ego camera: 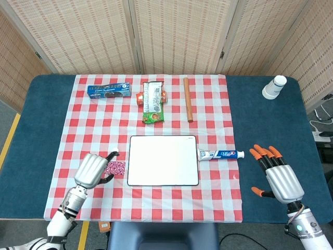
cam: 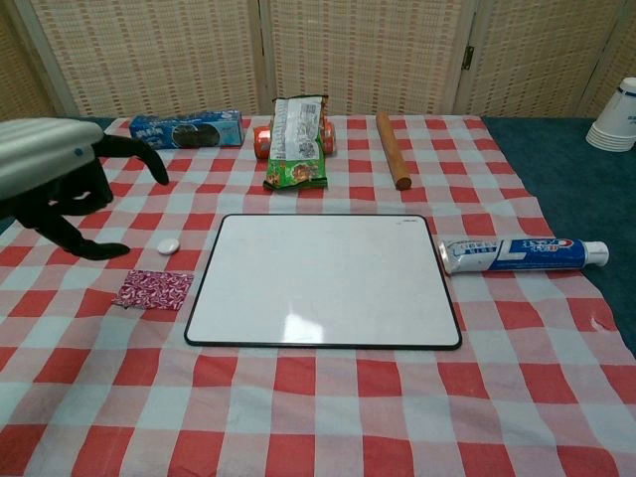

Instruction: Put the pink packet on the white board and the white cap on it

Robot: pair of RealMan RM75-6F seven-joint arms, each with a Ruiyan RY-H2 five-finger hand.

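We see a blue table (ego camera: pixel 31 125) with a checked cloth (ego camera: pixel 218 192) on it. Paper cups (ego camera: pixel 273 87) sit straight on the blue top, well beyond our right hand (ego camera: pixel 278 177), far from the left hand (ego camera: pixel 93 170) over the cloth.
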